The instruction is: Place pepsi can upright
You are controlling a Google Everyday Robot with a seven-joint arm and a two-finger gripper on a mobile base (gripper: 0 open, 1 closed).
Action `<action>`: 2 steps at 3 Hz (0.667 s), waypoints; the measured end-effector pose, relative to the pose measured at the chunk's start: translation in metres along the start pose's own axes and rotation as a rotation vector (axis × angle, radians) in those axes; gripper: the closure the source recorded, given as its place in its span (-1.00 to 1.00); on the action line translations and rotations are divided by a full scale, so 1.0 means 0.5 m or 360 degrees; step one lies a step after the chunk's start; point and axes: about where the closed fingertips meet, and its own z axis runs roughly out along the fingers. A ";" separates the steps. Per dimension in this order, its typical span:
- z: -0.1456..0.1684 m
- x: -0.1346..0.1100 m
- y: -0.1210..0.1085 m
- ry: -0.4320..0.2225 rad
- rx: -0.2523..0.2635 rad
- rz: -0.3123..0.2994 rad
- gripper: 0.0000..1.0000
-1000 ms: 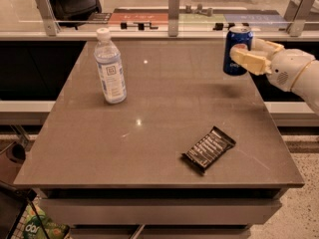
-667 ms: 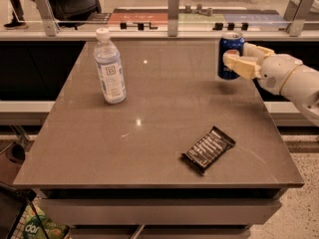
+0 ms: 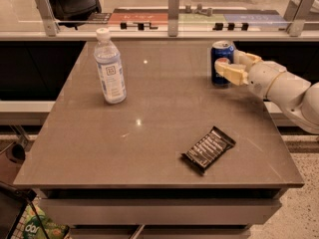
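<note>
Your working surface is the broad grey-brown table, and most of its bare top lies to the left of the gripper and toward the camera. Beyond the gripper a pale ledge with glass panels closes off the table's far edge, so you have little room that way. The white arm reaches in from the right. Well to the gripper's left stands a water bottle, upright and far enough away not to matter. Toward the camera from the gripper, and well apart from it, lies a dark snack bar, flat on the top. The gripper is pinching the pepsi can round its lower half, over the table's far right corner. The can sits at the gripper's left-pointing tip with its long axis vertical and its silver top up. Its base looks level with the tabletop, but you cannot tell whether it is touching. I would judge that only a small lowering and a release remain.
</note>
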 end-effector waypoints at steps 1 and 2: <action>0.015 0.009 0.014 -0.0025 0.0018 0.0022 1.00; 0.031 0.018 0.033 -0.0042 0.0025 0.0051 1.00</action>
